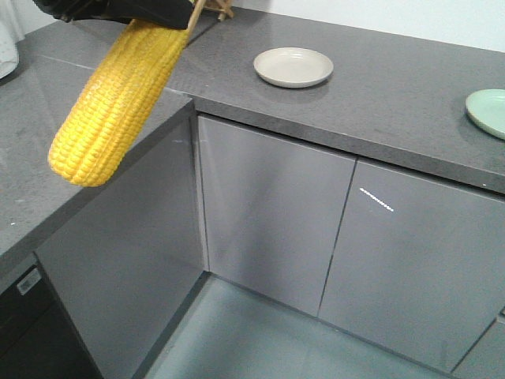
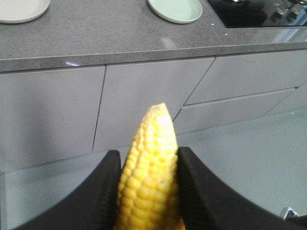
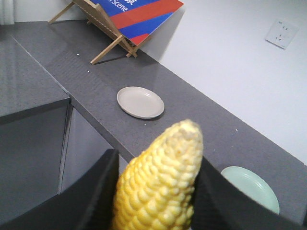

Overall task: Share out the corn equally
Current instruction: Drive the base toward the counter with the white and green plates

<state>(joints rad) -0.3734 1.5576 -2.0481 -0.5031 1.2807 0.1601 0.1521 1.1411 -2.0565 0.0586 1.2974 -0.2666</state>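
Each gripper holds one corn cob. In the left wrist view a bright-yellow corn cob sticks out tip-first between the black fingers of my left gripper, which is shut on it, in front of the cabinet doors. In the right wrist view my right gripper is shut on a second cob, held above the counter. In the front view one cob hangs slanted from a black gripper at the top left edge; that is my left arm. A beige plate and a pale green plate lie empty on the counter.
The grey counter runs in an L over grey cabinet doors, with floor below. A wooden stand with a blue-and-red board stands at the back. A black cooktop lies beyond the green plate. A wall socket is on the wall.
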